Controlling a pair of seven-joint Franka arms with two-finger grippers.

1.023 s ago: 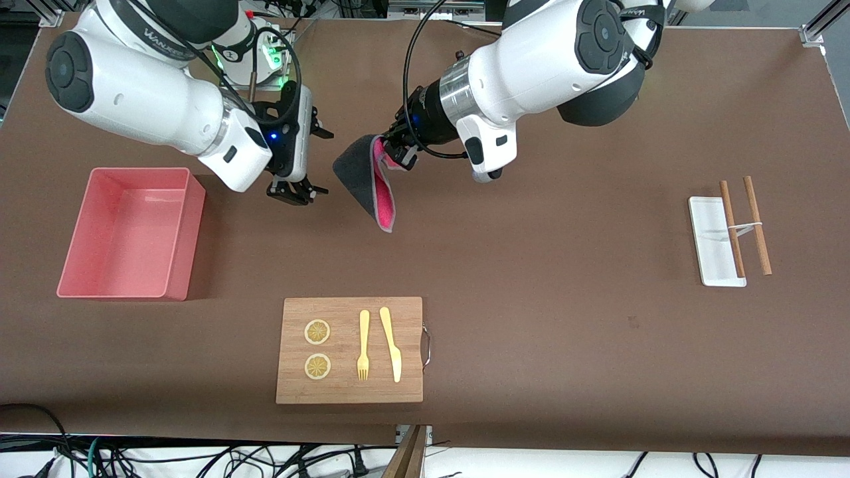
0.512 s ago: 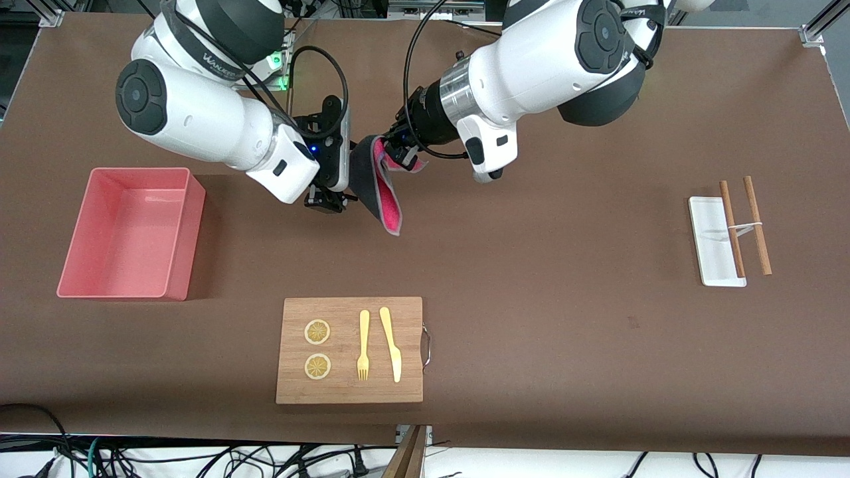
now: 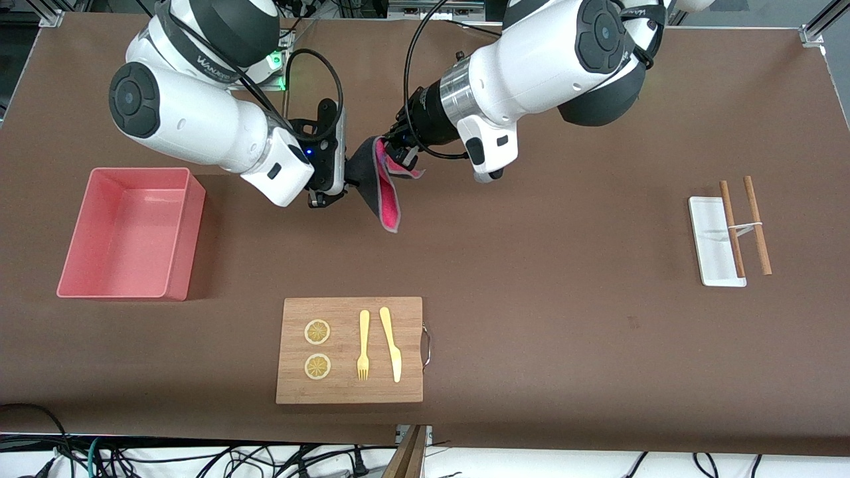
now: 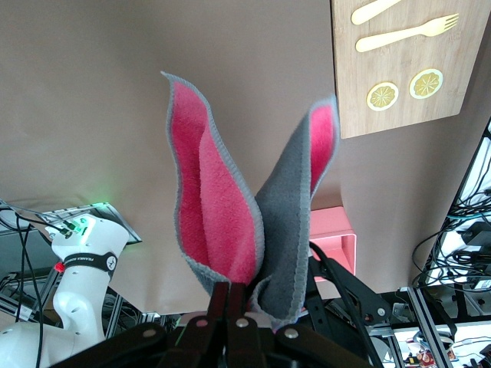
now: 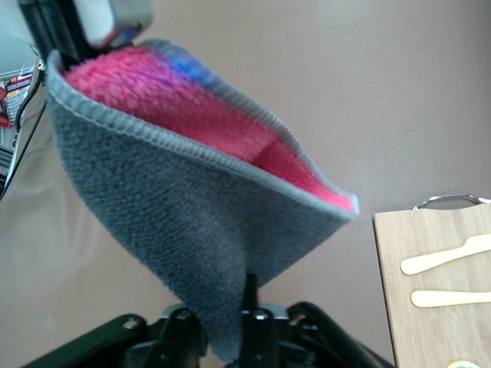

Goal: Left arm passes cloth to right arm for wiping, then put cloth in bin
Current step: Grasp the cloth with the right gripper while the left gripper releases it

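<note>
I am pinching the cloth (image 3: 380, 189) in my left gripper (image 3: 397, 147) above the bench (image 3: 531, 299), dangling it so my right gripper (image 3: 332, 189), jaws closing on its grey edge, can take it.

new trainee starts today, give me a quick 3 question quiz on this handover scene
1. True or false: the left gripper is shut on the cloth.
2. What lies on the wooden board? A) chopsticks B) a fork, a knife and two lemon slices C) the cloth
3. What is in the bin at the right arm's end of the table?

Key
1. True; its fingers pinch one edge in the left wrist view, while the right gripper is closing on the hanging grey part.
2. B
3. Nothing visible.
</note>
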